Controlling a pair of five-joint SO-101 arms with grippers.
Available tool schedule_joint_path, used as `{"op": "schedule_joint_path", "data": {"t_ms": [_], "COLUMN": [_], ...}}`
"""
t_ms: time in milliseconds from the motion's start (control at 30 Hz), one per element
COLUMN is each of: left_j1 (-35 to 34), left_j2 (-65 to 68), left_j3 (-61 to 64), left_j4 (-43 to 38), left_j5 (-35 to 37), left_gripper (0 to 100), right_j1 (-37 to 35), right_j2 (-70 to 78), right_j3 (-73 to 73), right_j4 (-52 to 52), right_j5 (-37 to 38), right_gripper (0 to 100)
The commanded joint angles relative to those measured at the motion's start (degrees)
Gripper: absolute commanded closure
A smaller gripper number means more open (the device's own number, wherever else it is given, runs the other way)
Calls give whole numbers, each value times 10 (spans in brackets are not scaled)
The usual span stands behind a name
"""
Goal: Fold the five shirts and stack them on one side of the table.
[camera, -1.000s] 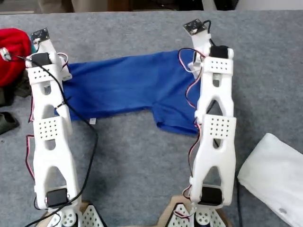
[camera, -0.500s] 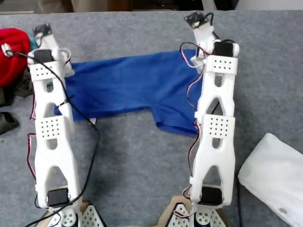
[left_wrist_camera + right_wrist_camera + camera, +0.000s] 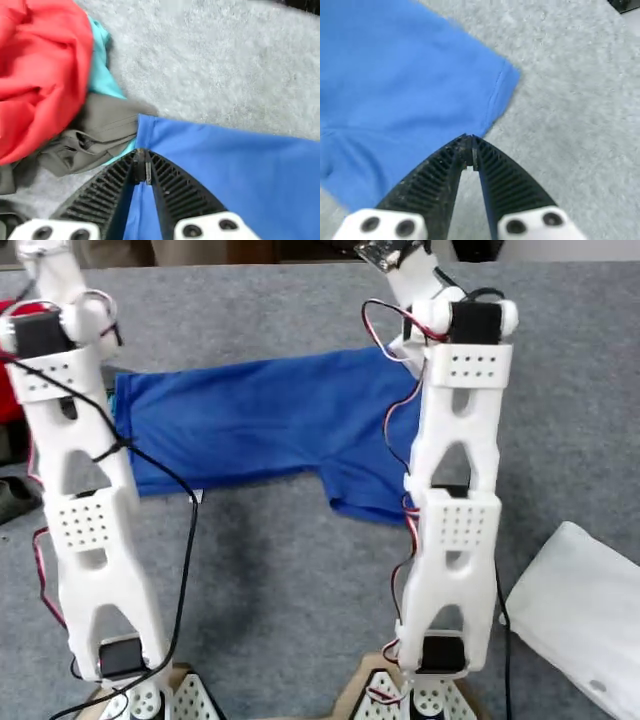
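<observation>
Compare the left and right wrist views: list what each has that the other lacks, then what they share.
Left, not right: a red shirt, teal garment and dark grey garment heaped by a corner of the blue shirt. Right, not left: a hemmed sleeve. Shared: the blue shirt on the grey table, with the left gripper and right gripper each shut above it.

Clothes pile [image 3: 40, 65] left, white cloth [image 3: 580, 610] right; blue shirt in the middle.

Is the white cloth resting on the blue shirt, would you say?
No, the white cloth lies apart from the blue shirt, with bare grey table between them.
</observation>
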State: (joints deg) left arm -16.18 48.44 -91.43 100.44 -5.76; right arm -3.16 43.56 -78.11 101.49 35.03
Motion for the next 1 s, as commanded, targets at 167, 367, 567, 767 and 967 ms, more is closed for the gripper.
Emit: {"op": "schedule_joint_path", "data": {"t_ms": [167,367,567,767,967], "left_j1": [-6,-4,18,14,14], "left_j2": [-239,-388,-569,-641,-640], "left_j3": [392,797,1252,1407,1403], "left_j4": [-1,-215,-569,-752,-754], "left_j5": [3,4,21,69,70], "left_gripper": [979,979,979,980,980], "right_j1": [-51,-50,-70,-73,-87], "right_j2": [-297,-438,-568,-679,-707], "right_j3": [385,644,890,1113,1229], "right_j4": [-15,-98,-172,-289,-368], "right_j5": [24,69,136,199,205], "right_gripper": [991,855,864,856,761]}}
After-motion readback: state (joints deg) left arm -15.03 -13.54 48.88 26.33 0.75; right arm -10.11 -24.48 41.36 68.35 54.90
